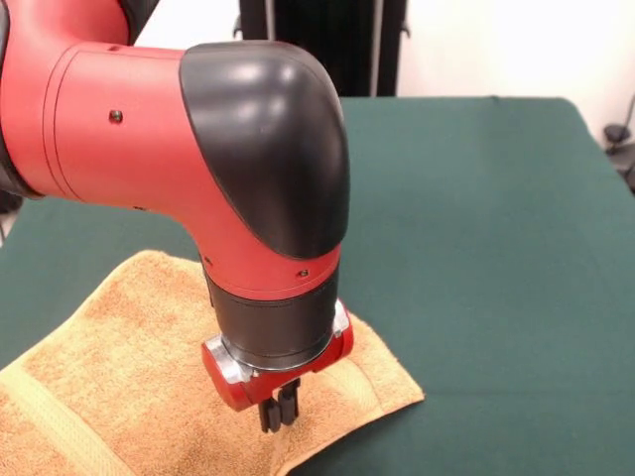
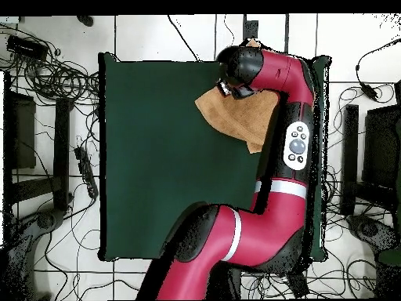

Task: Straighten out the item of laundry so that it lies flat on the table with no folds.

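Gripper (image 1: 279, 415) fingers pressed together, nothing seen between them — tips down at towel (image 1: 119, 367) on table (image 1: 496, 248), near its corner

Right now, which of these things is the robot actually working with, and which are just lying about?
Part of the job:
towel
green table
pincer, closed just above the towel

Just lying about:
cables on the floor
dark stands beside the table

Tangled cables (image 2: 55, 74) and dark stands (image 2: 348, 161) ring the tiled floor (image 2: 141, 39).
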